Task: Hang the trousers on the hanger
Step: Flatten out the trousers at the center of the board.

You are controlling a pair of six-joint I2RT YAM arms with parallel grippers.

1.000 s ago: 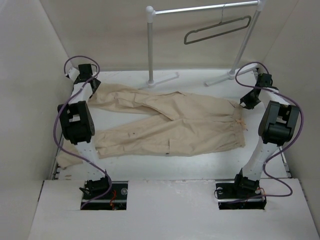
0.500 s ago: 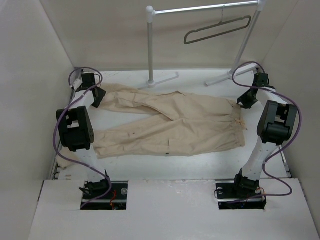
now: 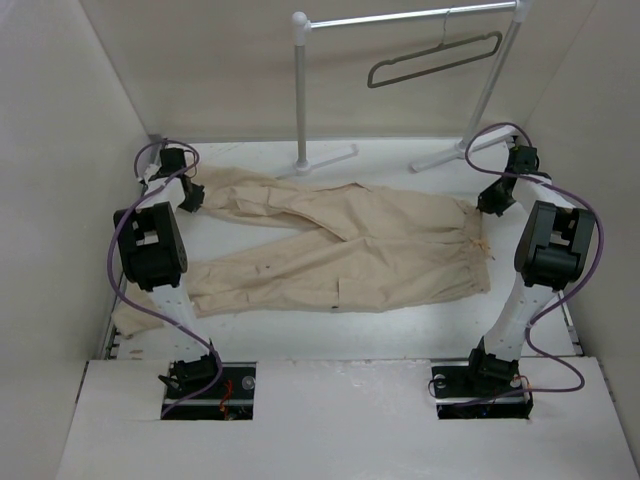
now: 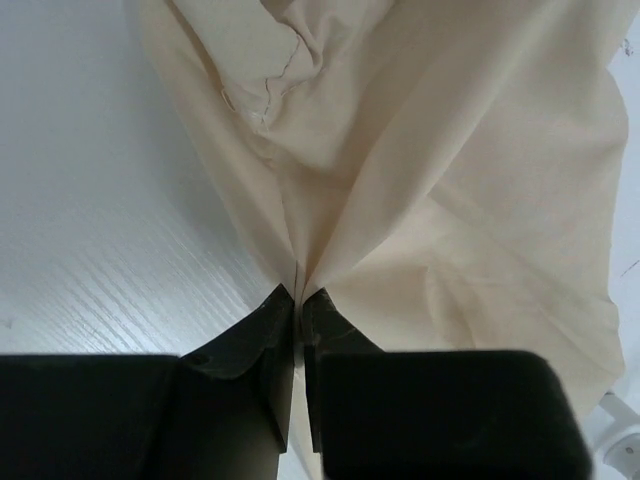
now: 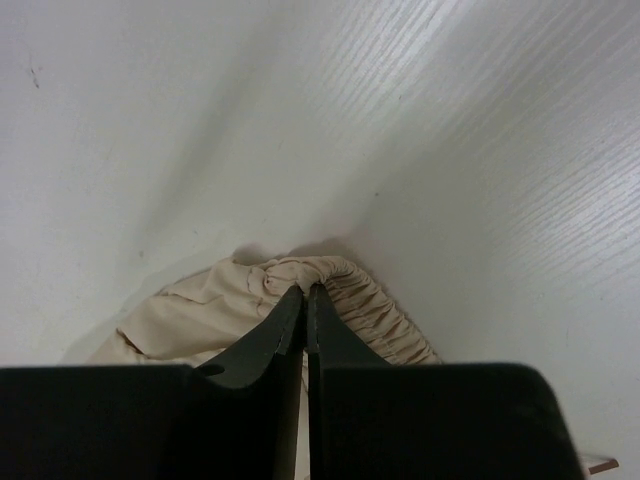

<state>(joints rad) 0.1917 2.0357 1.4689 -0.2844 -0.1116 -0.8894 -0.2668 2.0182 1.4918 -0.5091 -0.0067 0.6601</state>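
The trousers [image 3: 340, 240] lie flat across the middle of the surface [image 3: 400, 325], with the legs toward the left of the frame and the waist toward the right. In the upper left of the overhead view, the left tool [image 4: 300, 296] is pinched tight on a fold of cloth at the end of the upper leg. The right tool [image 5: 306, 290] is clamped on the gathered waistband at the trousers' right edge. At the top of the frame the hanger [image 3: 436, 66] hangs tilted from the rack [image 3: 300, 90], well apart from the cloth.
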